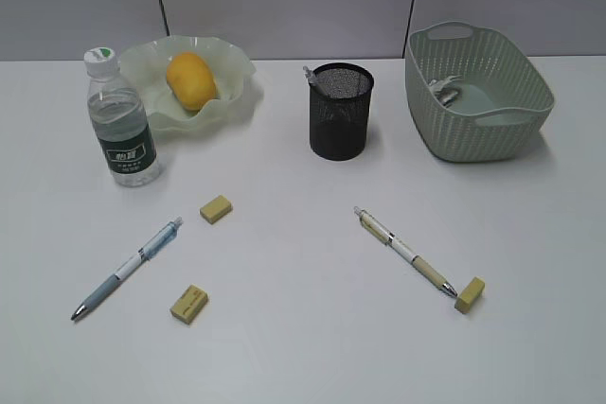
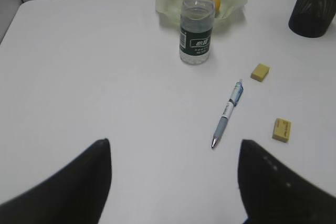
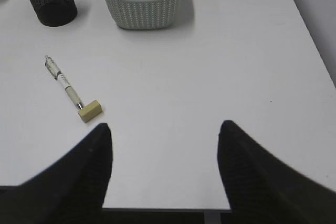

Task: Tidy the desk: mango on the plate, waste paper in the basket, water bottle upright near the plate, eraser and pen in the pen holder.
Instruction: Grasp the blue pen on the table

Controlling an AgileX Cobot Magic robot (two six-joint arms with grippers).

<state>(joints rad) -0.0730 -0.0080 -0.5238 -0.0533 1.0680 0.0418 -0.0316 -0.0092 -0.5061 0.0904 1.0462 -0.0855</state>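
White desk lies bare along its near edge, both hands wide.

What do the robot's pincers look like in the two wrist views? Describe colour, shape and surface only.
Only the fingers show. The left pincer has two black, broad fingers tapering to rounded tips. The right pincer looks the same, with a faint fine-grained texture on its fingers. No cables, markings or arm links are visible.

left end effector: two broad black fingers seen, rounded at the tips, matte surface; a row of small dimples noted on one | right end effector: two black fingers seen, same blunt tapered shape, finely textured faces | cables, screws, markings: none discerned | arms: not shown in exterior view
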